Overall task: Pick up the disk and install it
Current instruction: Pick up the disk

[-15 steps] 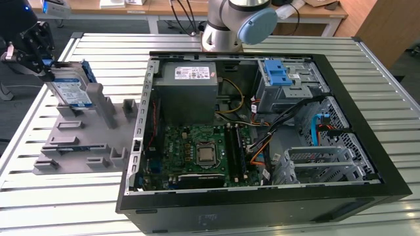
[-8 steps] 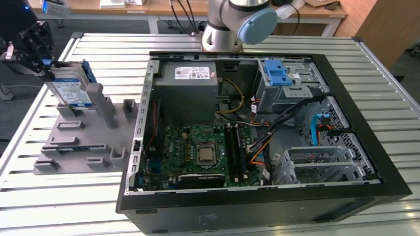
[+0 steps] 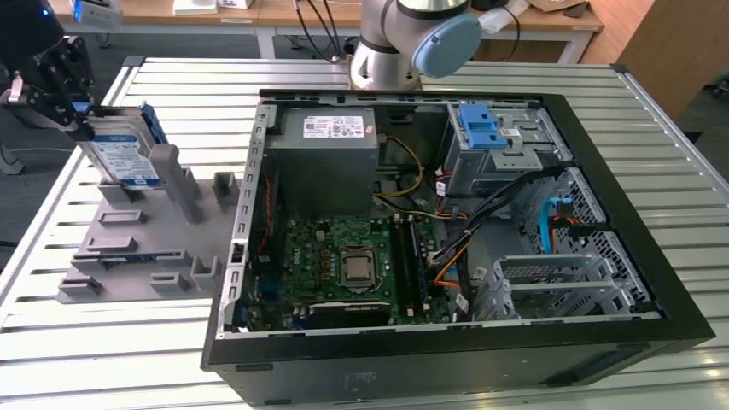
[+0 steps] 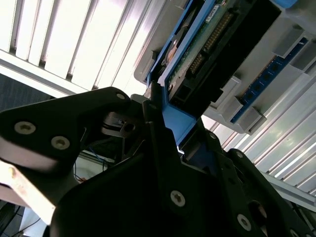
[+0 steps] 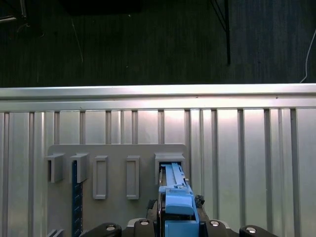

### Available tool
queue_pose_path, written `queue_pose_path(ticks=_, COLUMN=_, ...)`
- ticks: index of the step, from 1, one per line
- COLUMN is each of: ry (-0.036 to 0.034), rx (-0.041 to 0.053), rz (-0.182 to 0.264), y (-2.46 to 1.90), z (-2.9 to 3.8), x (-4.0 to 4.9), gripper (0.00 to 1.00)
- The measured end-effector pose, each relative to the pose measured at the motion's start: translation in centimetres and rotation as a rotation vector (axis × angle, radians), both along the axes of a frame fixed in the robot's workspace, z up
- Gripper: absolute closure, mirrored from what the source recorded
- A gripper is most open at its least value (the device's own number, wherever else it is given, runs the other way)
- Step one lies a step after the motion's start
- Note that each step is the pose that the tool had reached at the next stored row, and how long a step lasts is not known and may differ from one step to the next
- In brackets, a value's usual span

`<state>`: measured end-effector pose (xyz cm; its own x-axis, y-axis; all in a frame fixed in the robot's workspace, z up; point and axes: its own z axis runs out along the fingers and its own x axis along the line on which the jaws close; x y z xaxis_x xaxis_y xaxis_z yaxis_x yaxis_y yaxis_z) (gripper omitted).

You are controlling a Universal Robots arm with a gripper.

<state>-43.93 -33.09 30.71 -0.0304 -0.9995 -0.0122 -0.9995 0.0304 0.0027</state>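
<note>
1. You are seeing the disk (image 3: 123,155) standing on edge in the upper left of the exterior view, with its labelled face turned toward the camera and its blue frame running along the edges.
2. Its lower end is sitting in a slot of the grey holder (image 3: 125,241), which is lying on the slatted bench (image 3: 68,342).
3. Your gripper (image 3: 78,118) is grasping the disk by the blue frame. In the second wrist view its black fingers (image 4: 153,129) are pressing against that frame from either side.
4. The open computer case (image 3: 456,369) is lying just beside the holder, filling the centre and right of the exterior view.
5. Inside it, the motherboard (image 3: 353,265) is showing below the grey power supply (image 3: 324,149), and a blue latch piece (image 3: 481,128) is sitting at the upper right.
</note>
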Motion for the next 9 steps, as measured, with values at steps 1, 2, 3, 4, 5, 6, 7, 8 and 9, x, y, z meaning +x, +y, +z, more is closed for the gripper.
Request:
queue_pose_path(ticks=1, ry=-0.0001, rx=0.0000, rz=0.000, y=0.00, z=0.01, x=0.00, gripper=0.64)
queue_pose_path(ticks=2, ry=0.0000, rx=0.0000, rz=0.000, y=0.00, z=0.03, x=0.00, gripper=0.64)
queue_pose_path(ticks=3, ry=0.0000, rx=0.0000, rz=0.000, y=0.00, z=0.05, x=0.00, gripper=0.64)
queue_pose_path(ticks=4, ry=0.0000, rx=0.0000, rz=0.000, y=0.00, z=0.06, x=0.00, gripper=0.64)
queue_pose_path(ticks=5, ry=0.0000, rx=0.0000, rz=0.000, y=0.00, z=0.07, x=0.00, gripper=0.64)
queue_pose_path(ticks=6, ry=0.0001, rx=-0.0001, rz=0.000, y=0.00, z=0.09, x=0.00, gripper=0.64)
queue_pose_path(ticks=7, ry=0.0000, rx=0.0000, rz=0.000, y=0.00, z=0.10, x=0.00, gripper=0.64)
queue_pose_path(ticks=8, ry=-0.0001, rx=0.0000, rz=0.000, y=0.00, z=0.11, x=0.00, gripper=0.64)
queue_pose_path(ticks=9, ry=0.0000, rx=0.0000, rz=0.000, y=0.00, z=0.13, x=0.00, gripper=0.64)
